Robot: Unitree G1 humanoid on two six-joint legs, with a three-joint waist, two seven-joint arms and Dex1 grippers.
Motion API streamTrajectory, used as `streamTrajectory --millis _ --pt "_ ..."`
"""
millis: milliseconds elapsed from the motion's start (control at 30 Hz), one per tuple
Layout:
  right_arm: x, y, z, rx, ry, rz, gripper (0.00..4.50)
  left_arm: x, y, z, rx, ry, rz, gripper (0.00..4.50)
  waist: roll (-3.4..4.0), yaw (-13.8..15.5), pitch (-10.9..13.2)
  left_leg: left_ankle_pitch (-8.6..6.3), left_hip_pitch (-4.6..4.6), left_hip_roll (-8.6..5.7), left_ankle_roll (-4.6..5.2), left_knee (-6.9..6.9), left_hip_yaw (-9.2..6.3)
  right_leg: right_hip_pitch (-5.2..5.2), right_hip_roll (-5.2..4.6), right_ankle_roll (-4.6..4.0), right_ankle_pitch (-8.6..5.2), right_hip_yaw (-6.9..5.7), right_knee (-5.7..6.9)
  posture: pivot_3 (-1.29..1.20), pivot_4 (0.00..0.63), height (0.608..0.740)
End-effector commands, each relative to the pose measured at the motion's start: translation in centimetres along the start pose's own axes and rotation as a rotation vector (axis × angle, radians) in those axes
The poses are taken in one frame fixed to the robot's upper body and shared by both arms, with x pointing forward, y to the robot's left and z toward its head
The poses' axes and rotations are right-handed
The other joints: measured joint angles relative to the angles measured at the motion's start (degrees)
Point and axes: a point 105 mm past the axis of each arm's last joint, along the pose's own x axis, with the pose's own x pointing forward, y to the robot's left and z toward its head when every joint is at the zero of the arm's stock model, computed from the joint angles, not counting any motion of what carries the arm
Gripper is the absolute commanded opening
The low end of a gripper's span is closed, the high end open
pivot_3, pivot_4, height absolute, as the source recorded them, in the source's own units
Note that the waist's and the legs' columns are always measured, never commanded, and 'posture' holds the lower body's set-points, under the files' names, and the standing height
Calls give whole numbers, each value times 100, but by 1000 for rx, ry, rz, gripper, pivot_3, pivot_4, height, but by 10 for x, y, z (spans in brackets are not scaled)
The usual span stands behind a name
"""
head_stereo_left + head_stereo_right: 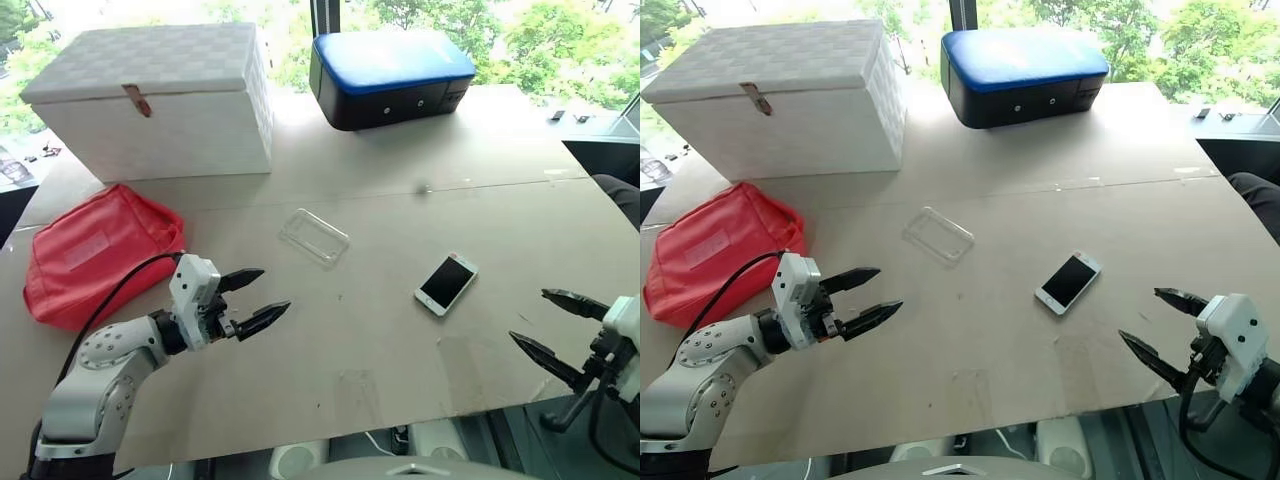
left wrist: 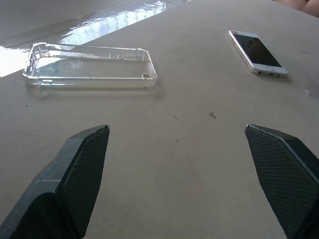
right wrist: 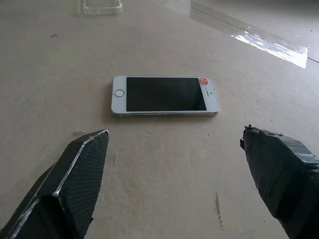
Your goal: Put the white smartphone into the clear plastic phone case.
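Observation:
The white smartphone lies flat, screen up, right of the table's centre; it also shows in the right wrist view. The clear plastic phone case lies open side up near the middle of the table, a hand's width left of the phone, and appears in the left wrist view. My left gripper hovers open near the left front, short of the case. Open too, my right gripper hangs at the right front edge and points toward the phone. Both hold nothing.
A white woven box stands at the back left. A black case with a blue lid sits at the back centre. A red pouch lies at the left edge, close behind my left arm. The table is a beige board.

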Motion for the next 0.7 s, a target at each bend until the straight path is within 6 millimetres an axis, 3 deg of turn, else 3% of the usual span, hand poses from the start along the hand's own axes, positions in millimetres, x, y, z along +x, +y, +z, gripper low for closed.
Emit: streamTrajectory --millis 33,167,333,433,567,700 --pt "-1 -3 7 -24 -52 -18 4500 1 -1 13 63 -22 -18 4424 0 6 0 0 0 0 0 0 0 0 0 0 0 0 0 0 150 740" --pt "11 9 28 -31 -175 42 4500 19 5 28 118 -30 -57 4424 -1 24 0 0 -2 -4 2 3 -5 3 -1 1 0 -6 -2 0 150 740" --pt "22 34 62 -95 -264 124 4500 48 29 42 186 9 6 4424 8 8 0 0 -2 -8 2 3 -5 4 5 2 0 -4 -1 0 150 740" --pt "22 52 68 -128 -238 174 4500 70 33 41 227 98 -27 4424 4 13 0 0 -3 -19 2 1 -6 6 8 2 0 -2 0 0 150 740" --pt "19 66 74 -142 -239 185 4500 88 30 35 361 169 -218 4424 -2 22 -1 -2 -9 -29 5 2 -3 6 6 10 -6 1 -3 0 150 740" --pt "24 66 76 -115 -265 139 4500 113 54 35 485 220 -331 4424 -9 19 -3 -2 -8 -36 6 9 5 7 6 11 -5 1 -3 0 150 740"
